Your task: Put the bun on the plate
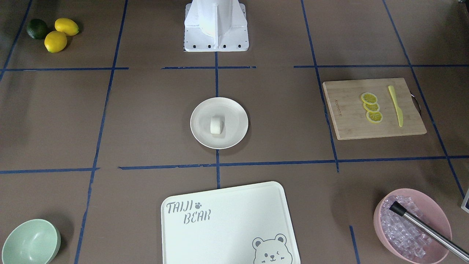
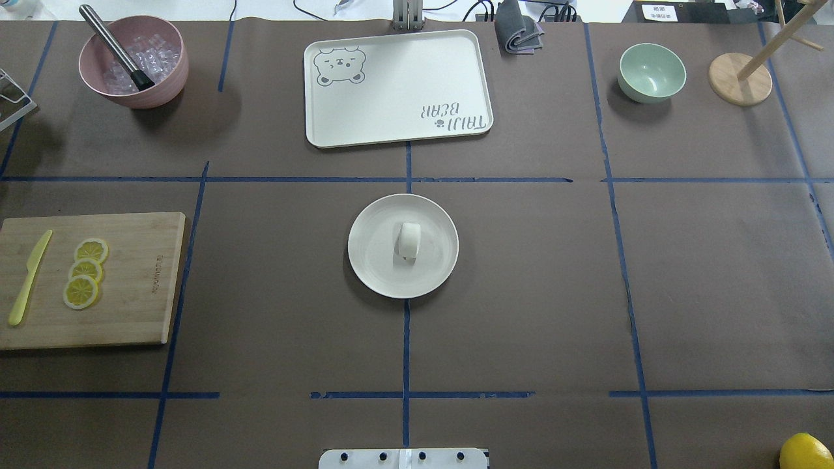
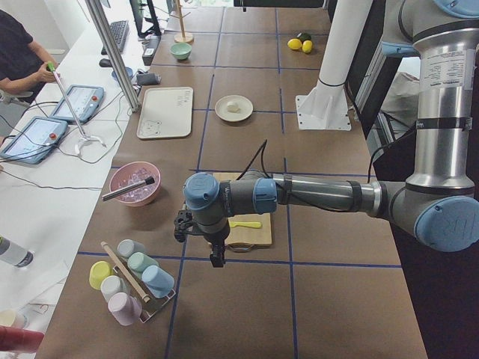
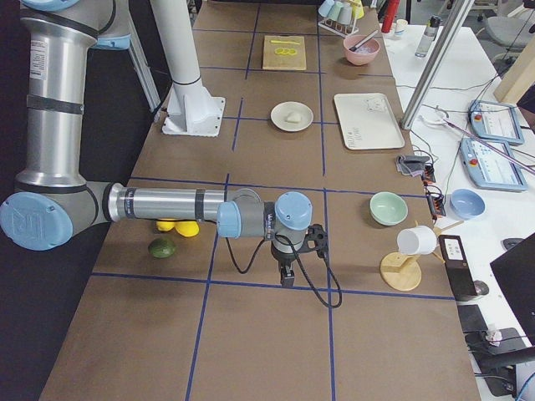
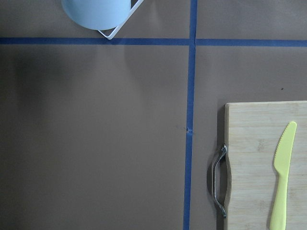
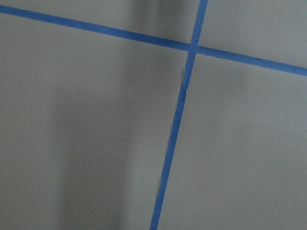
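The small white bun (image 1: 216,125) (image 2: 409,240) lies near the middle of the round cream plate (image 1: 236,116) (image 2: 371,257) at the table's centre, with nothing touching it. In the side views the bun (image 3: 232,105) (image 4: 292,115) and plate (image 3: 245,111) (image 4: 305,119) look small and far off. My left gripper (image 3: 215,258) hangs over the table end beyond the cutting board, far from the plate. Over the opposite table end points my right gripper (image 4: 287,280), also far away. I cannot tell whether either is open or shut. Neither wrist view shows fingers.
A bear-printed tray (image 2: 397,88) lies beyond the plate. A cutting board (image 2: 91,280) holds lemon slices (image 2: 85,273) and a yellow knife (image 2: 27,277). A pink bowl of ice (image 2: 133,62), mint bowl (image 2: 651,71), lemons (image 1: 60,35), cup rack (image 3: 131,280) and mug stand (image 4: 405,263) occupy the edges.
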`<state>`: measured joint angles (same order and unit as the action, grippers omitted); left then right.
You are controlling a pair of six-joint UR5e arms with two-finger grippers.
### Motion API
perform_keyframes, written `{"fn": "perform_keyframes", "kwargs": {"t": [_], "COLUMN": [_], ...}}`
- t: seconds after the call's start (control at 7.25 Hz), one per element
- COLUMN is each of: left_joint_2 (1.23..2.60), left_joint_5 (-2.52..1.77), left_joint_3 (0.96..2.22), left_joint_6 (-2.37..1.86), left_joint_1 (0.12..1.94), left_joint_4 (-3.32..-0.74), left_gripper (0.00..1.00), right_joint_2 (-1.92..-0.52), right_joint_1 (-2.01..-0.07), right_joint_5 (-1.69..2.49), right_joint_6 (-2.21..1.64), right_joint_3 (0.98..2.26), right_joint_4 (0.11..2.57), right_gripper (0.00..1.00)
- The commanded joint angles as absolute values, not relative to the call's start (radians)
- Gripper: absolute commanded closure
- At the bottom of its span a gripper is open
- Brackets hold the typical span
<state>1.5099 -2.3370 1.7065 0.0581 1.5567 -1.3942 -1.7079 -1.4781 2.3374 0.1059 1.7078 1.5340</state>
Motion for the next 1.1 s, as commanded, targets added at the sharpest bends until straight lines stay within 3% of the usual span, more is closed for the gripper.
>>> {"fn": "perform_keyframes", "kwargs": {"t": [0.0, 0.97], "left_joint_2": [1.508, 1.517], "left_joint_5": [-2.336, -2.338], "left_joint_3": [1.707, 1.692], "left_joint_6": [0.058, 0.058], "left_joint_1": [1.555, 1.555], "left_joint_4": [-1.388, -1.393], "left_gripper": [0.00, 0.00], "right_joint_2": [-1.703, -1.709], "right_joint_1": [-1.479, -1.519], "right_joint_5": [2.336, 2.342], "right_joint_6": [0.106, 0.160], "right_joint_3": [1.710, 1.715], "right_joint_4": [1.534, 1.548], "right_gripper": [0.00, 0.00]}}
